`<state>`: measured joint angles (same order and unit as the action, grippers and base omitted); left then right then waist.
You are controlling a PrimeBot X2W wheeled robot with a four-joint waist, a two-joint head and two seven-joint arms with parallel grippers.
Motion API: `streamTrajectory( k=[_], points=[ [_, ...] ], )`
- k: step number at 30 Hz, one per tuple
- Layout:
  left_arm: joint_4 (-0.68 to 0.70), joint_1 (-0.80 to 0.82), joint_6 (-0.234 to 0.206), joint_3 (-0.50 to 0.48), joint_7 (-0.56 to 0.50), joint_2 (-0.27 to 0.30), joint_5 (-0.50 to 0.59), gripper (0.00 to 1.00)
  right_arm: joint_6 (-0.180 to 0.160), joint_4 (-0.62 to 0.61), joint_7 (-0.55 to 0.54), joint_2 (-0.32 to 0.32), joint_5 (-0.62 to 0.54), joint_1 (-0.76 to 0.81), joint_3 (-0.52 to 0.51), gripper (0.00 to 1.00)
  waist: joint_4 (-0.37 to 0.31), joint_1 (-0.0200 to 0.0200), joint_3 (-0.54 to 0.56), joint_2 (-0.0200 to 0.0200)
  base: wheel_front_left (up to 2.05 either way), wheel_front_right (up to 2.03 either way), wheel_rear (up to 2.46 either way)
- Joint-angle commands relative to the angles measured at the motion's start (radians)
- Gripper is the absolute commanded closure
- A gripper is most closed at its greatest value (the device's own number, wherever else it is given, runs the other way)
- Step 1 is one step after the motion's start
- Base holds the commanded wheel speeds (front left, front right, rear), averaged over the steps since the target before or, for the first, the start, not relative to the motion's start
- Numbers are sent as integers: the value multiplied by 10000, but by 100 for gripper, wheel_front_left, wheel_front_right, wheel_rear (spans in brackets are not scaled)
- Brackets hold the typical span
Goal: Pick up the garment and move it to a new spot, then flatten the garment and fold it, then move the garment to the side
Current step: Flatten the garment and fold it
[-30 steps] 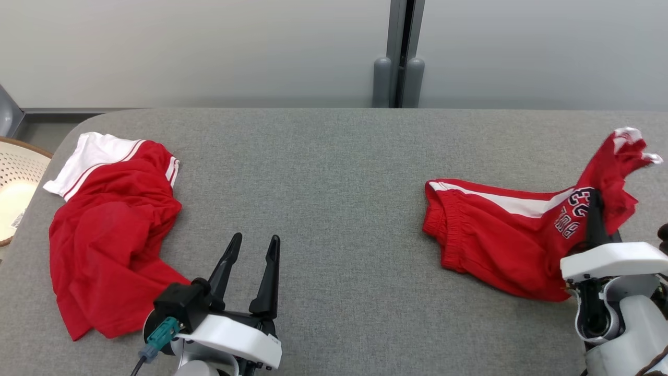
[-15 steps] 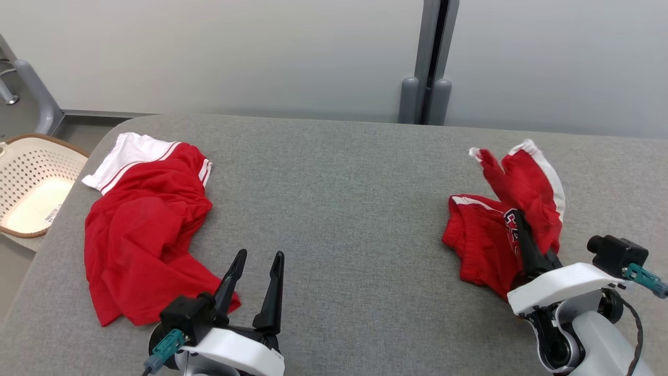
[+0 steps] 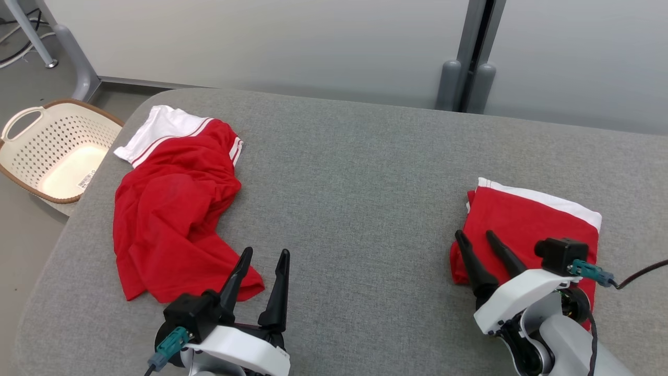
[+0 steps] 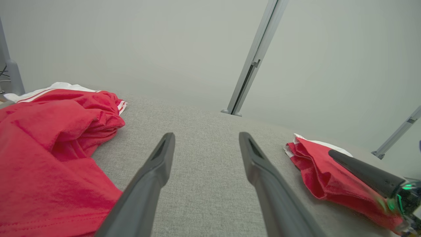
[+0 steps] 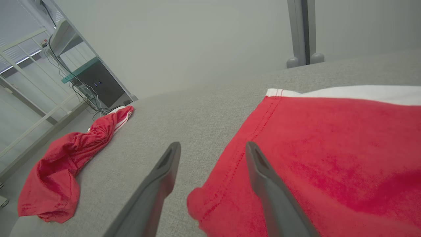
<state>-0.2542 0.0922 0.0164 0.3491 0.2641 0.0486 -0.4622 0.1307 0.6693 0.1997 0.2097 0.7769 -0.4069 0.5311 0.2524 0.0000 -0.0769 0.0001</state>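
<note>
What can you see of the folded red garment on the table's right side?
It is a red soft-looking garment folded into a flat rectangle with a white band along its far edge. It lies on the grey padded table. The open right gripper hovers over its left edge; contact unclear.

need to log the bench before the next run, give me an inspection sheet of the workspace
surface: grey fabric table, smooth
job's things: folded red garment with a white band, flat at the right
clutter: crumpled red shirt at the left
grippers: left gripper open, beside the shirt, holding nothing; right gripper open over the folded garment's edge, holding nothing
cables: black cable at the right wrist; teal plug at the left wrist
surroundings: cream basket on the floor at the left; wall panels behind
</note>
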Motion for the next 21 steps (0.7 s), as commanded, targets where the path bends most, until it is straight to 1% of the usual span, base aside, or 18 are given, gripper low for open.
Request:
streamTrajectory(
  k=[1, 5, 9, 14, 17, 21],
  points=[
    [44, 176, -53, -13, 3, 36, -47, 0, 0, 51, -63, 103, 83, -9, 37, 0, 64, 0, -31, -1, 0, 0, 0],
    [65, 176, -71, -69, 3, 36, -51, 0, 0, 683, -747, 84, 442, -54, 544, 0, 169, 0, -34, -1, 0, 0, 0],
    [101, 200, -104, -65, 3, 36, -99, 0, 0, 866, -1130, 24, 643, -185, 978, 0, 111, 0, -57, -1, 0, 0, 0],
    [137, 218, -151, -130, 3, 38, -88, 0, 0, 673, -485, 203, 610, -430, 1232, 0, -259, 0, -37, -1, 0, 0, 0],
    [181, 278, -113, -245, 3, 35, -7, 0, 0, 360, 240, 556, 113, -648, 1400, 0, -563, 0, -3, -1, 0, 0, 0],
    [293, 406, -82, -434, 3, 35, 90, 0, 0, 34, 648, 1012, -773, -689, 642, 0, -1031, 0, 25, -1, 0, 0, 0]
  ],
)
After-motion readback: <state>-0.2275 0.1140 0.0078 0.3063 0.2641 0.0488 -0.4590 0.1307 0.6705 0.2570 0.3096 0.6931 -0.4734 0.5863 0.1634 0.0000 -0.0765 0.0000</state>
